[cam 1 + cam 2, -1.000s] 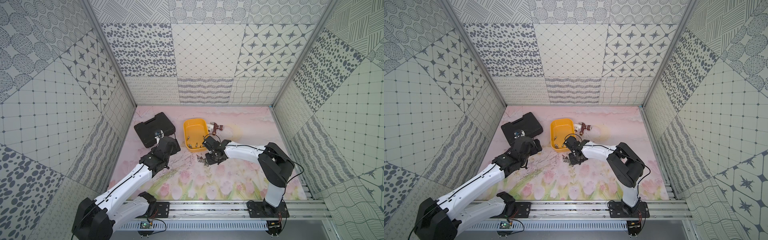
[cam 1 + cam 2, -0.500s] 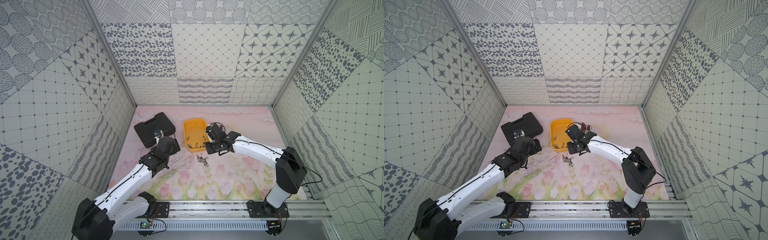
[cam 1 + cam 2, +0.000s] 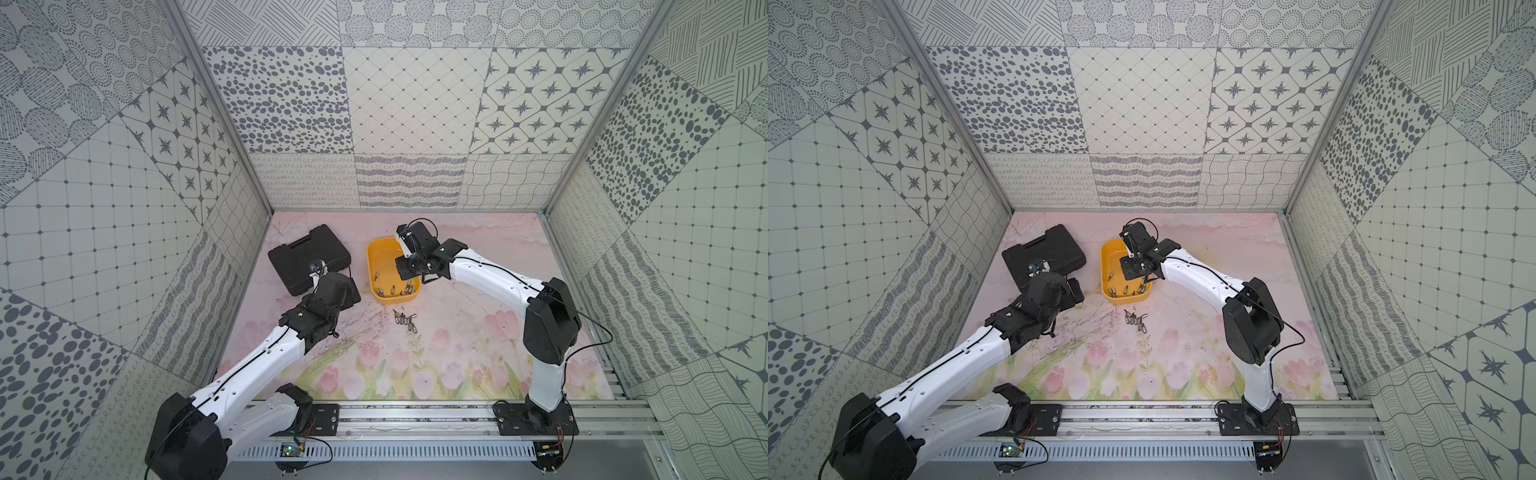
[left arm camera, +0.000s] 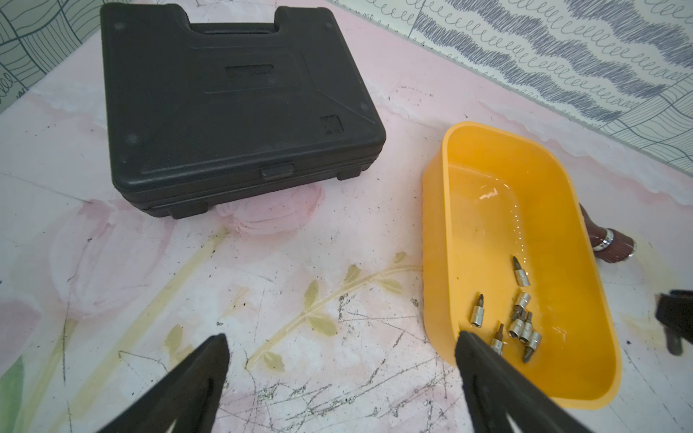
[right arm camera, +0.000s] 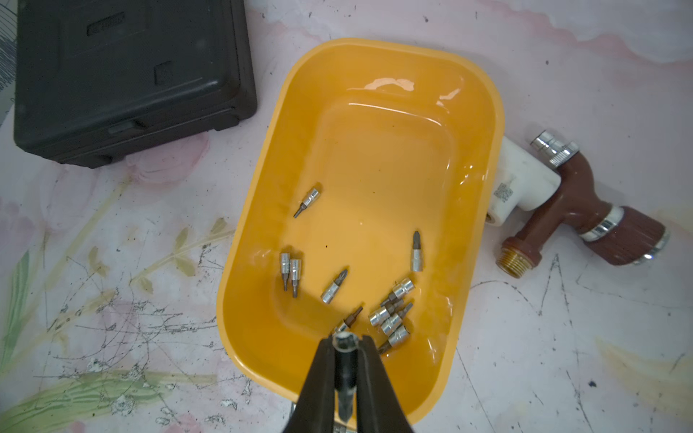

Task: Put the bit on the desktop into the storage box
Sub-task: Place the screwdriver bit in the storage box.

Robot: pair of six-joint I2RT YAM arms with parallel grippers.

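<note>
At the left of the desktop (image 3: pixel 465 345) lies a black case (image 3: pixel 307 257); beside it the left gripper (image 4: pixel 341 337) hangs spread wide, empty. A few loose bits (image 3: pixel 405 321) lie just in front of the yellow storage box (image 3: pixel 380 257), which holds more bits (image 5: pixel 392 318). Above it the right gripper (image 5: pixel 347 339) pinches one bit (image 5: pixel 344 371).

The black parallel right gripper (image 5: pixel 343 343), which a second ago was down at the cluster of small silver screwdriver bits (image 3: pixel 405 320) on the pale pink tulip-printed desktop (image 3: pixel 465 340), has lifted off it. Half a second ago it was passing the right side of the shallow yellow plastic storage box (image 3: pixel 372 266); now it hangs over the box's near end, jaws pinched on one small dark-shafted metal bit (image 5: pixel 345 375). The cluster now lies uncovered.
</note>
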